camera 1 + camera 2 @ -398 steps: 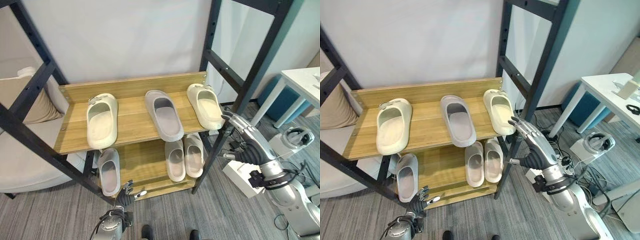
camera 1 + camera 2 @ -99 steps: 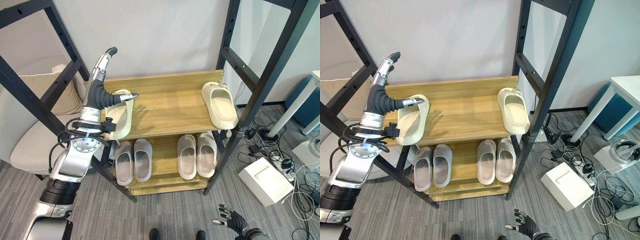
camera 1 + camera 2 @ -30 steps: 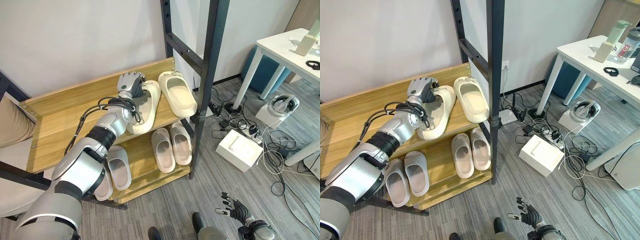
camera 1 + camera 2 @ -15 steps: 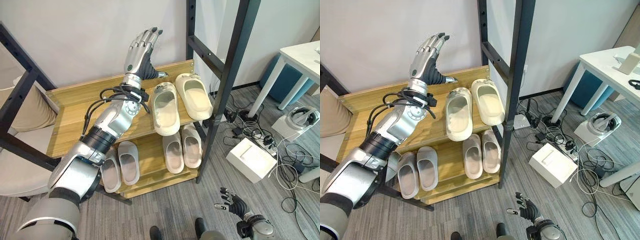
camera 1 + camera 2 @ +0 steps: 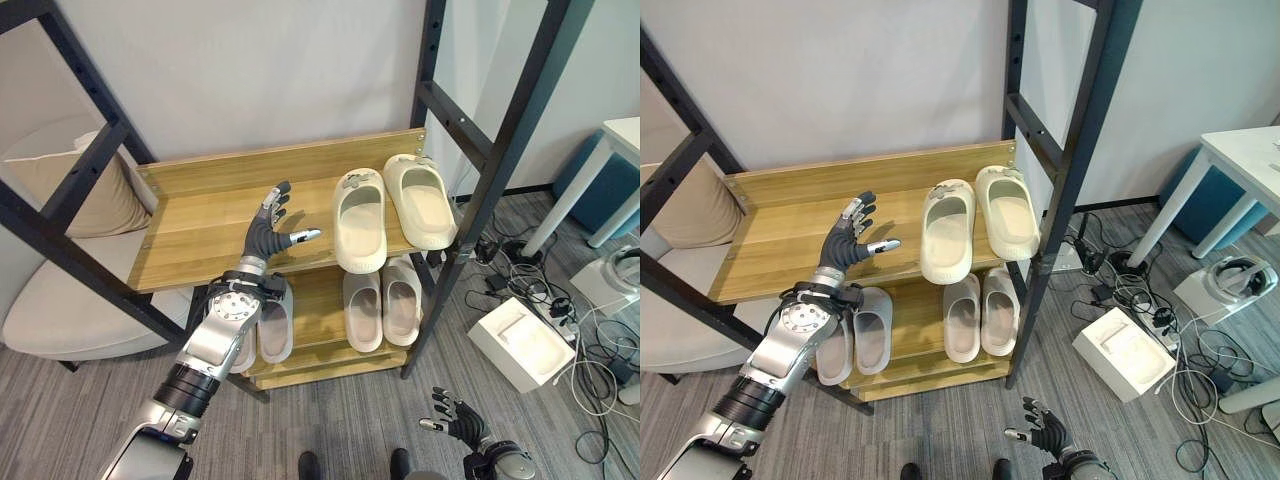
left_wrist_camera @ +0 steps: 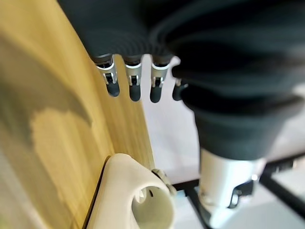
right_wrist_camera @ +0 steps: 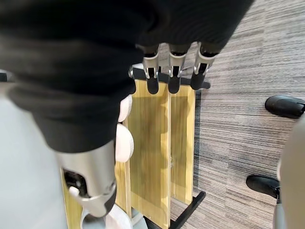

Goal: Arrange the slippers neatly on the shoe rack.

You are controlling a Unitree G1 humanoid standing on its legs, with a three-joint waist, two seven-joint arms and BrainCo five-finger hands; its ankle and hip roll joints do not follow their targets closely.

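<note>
Two cream moulded-foam slippers (image 5: pixel 359 218) sit paired at three o'clock on the wooden shoe rack's top shelf (image 5: pixel 200 235); the left hand (image 5: pixel 268 232) hovers empty, fingers spread. Likely light, springy: grip the strap.

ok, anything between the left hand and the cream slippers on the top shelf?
Nothing visible. The left hand is open above the bare wood of the top shelf, and the cream slippers sit side by side at the shelf's right end. Only bare board lies between them.
</note>
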